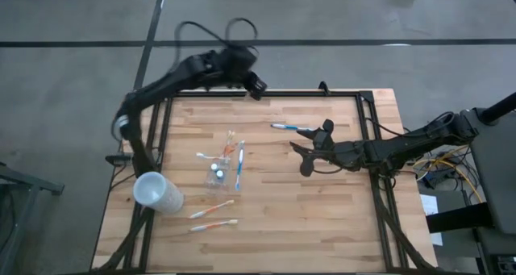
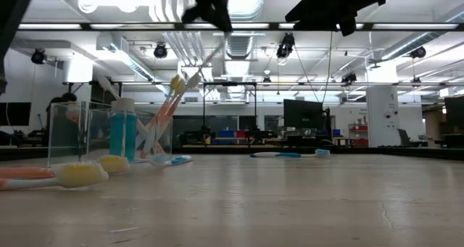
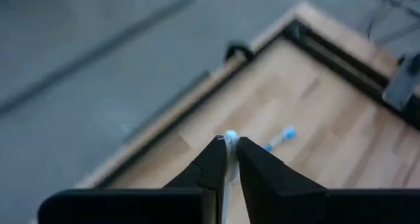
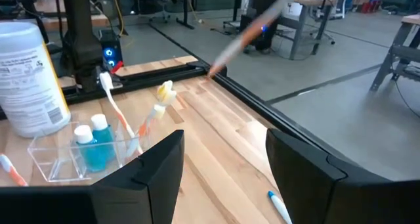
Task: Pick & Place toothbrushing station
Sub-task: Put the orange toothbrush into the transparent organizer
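Currently the left end effector is clenched on a toothbrush; the right end effector is released. Tumbler part-stocked; several brushes remain loose on the counter.

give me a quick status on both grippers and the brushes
Left gripper shut on a toothbrush, raised at far edge. Right gripper open, empty. Clear tumbler unobstructed.

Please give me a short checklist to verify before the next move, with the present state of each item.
1. Left gripper shut on a toothbrush: ok.
2. Left gripper above the clear tumbler: not ok, it is raised over the table's far edge.
3. Tumbler upright, brushes and small bottles inside: ok.
4. Right gripper open, holding nothing: ok.
5. Blue toothbrush loose on the table near the right gripper: ok.
6. Held brush's colour: orange and white.
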